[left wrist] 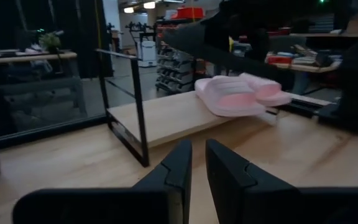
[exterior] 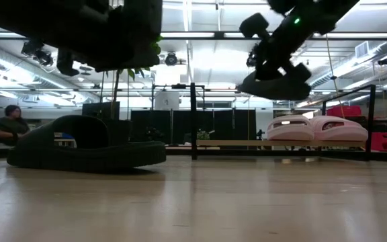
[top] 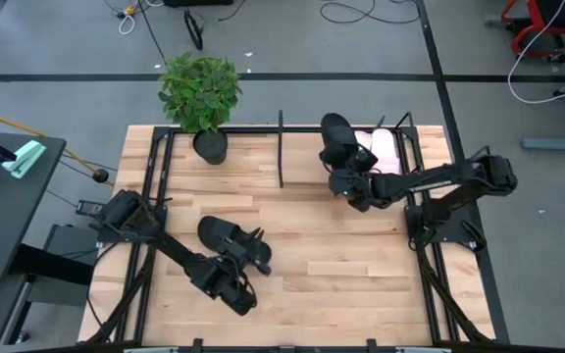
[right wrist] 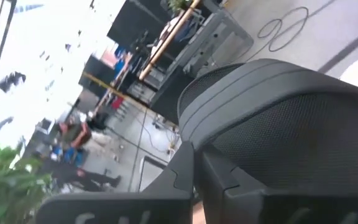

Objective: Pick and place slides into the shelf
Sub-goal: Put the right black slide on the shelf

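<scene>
Your right gripper (top: 346, 169) has its jaws closed on a black slide (top: 337, 140) and carries it clear of the counter (top: 361, 275), up at the far right by the shelf (top: 282, 147). In the low view the held slide (exterior: 275, 82) hangs above shelf level, tilted, just to the side of the two pink slides (exterior: 316, 128) already lying side by side at the shelf's right end. From above, its long axis runs roughly front to back, much like the pink pair (top: 382, 149), and it lies just beside them on their inner side.

That is the relation your placement turns on: the free slot sits directly next to the pink pair, between them and the upright post at the shelf's left end. You would want to lower it there without dragging the heel across the nearest pink slide.

Your left gripper (top: 235, 279) is near the front of the counter, jaws nearly together and holding nothing. The second black slide (top: 231, 241) lies on the counter just beyond it, long axis diagonal; the left arm is much the nearer to it. A potted plant (top: 202, 98) stands at the far left corner, well away from both.
</scene>
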